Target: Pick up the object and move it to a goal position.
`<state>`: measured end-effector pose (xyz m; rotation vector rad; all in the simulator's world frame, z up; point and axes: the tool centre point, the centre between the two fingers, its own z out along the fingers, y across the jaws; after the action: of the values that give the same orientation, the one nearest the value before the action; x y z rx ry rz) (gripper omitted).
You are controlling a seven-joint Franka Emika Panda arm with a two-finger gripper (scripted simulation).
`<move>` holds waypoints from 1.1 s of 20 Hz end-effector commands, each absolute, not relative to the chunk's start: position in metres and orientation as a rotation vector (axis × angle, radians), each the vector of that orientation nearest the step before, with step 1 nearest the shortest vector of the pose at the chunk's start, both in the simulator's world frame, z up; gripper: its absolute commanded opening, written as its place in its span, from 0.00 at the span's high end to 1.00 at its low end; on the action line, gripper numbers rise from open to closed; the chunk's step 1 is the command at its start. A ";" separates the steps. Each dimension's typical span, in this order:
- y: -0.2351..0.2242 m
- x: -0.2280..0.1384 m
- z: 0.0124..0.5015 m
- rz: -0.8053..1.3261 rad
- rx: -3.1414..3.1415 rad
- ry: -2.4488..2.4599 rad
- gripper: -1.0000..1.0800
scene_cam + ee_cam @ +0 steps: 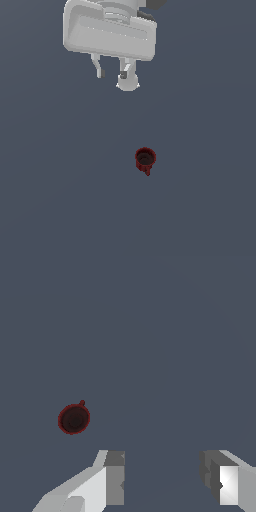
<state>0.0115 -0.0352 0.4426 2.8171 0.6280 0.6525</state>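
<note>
The mug (145, 159) (74, 419) is seen upright on the tabletop (60, 200), mouth up, its dark interior holding nothing visible. The tool (114, 75) (165, 483) is held well apart from it, fingers spread, nothing gripped.

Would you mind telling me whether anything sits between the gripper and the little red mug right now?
Nothing visible does. The gripper hangs with its jaws open, apart from the mug, which stands upright and alone on the plain grey surface. No goal marker shows.
</note>
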 end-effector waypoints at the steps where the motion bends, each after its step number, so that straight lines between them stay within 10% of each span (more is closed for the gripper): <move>1: -0.043 0.005 0.475 0.732 2.766 0.696 0.38; 22: -0.155 -0.034 0.570 1.249 2.461 1.144 0.38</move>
<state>-0.0338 -0.1466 0.5744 2.4789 1.1124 1.2183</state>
